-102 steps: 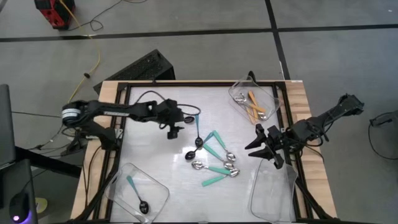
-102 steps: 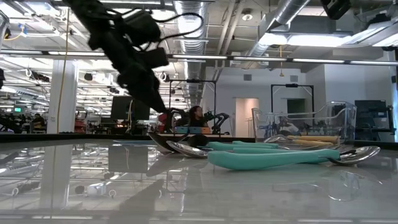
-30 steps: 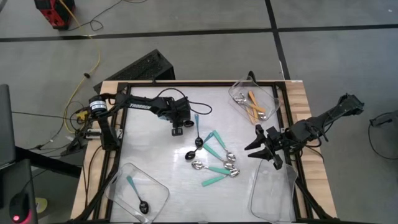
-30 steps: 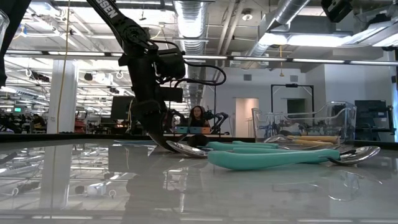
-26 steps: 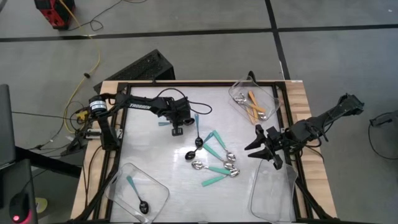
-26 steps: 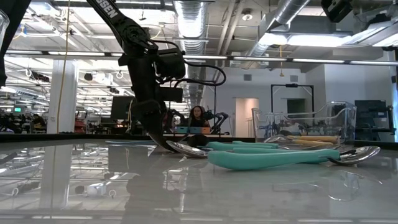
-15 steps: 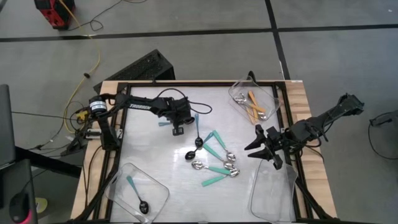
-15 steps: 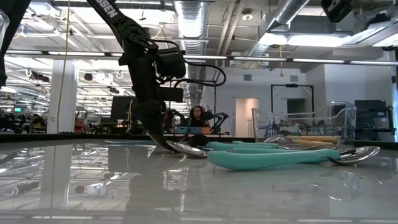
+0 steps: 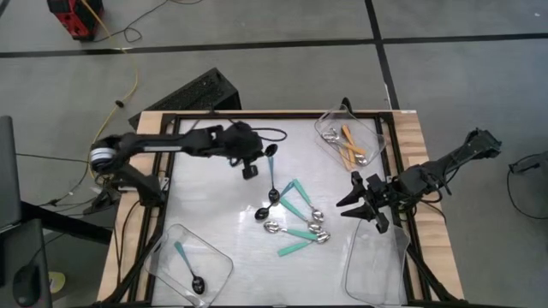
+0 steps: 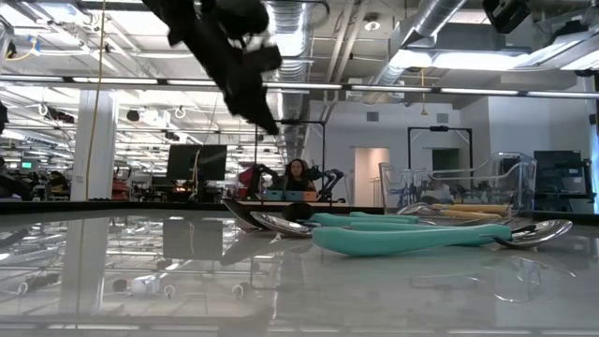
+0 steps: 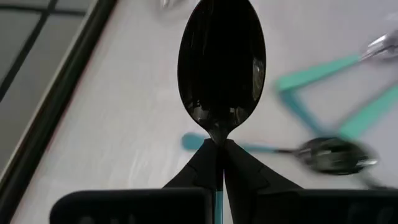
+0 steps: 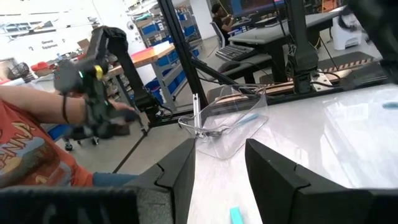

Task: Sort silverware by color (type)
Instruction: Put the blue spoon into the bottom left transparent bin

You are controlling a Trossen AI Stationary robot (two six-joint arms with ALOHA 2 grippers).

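- High view: left gripper [image 9: 250,168] raised over the table's [image 9: 205,214] 11 o'clock area, clamped on a blue-handled spoon [image 9: 271,152] lifted off the surface. Another blue-handled spoon [image 9: 273,184] left lying near centre, with teal-handled spoons [image 9: 296,233] clustered toward 5 o'clock of it. Orange-handled spoons [image 9: 349,145] in the clear tray [image 9: 373,130] at 1 o'clock; one more blue spoon [image 9: 187,265] in the tray [image 9: 218,257] at 7 o'clock. Right gripper [image 9: 363,202] parked at 3 o'clock, fingers partly apart, empty.
- Low view: teal spoons flat on the glossy top.
- Left wrist view: fingers [image 11: 249,177] pinched tight at the neck below the black bowl [image 11: 221,59]. Judged light, stiff and slippery; liable to pivot, so better held farther down the handle.
- Right wrist view: fingers [image 12: 268,168] apart around nothing.
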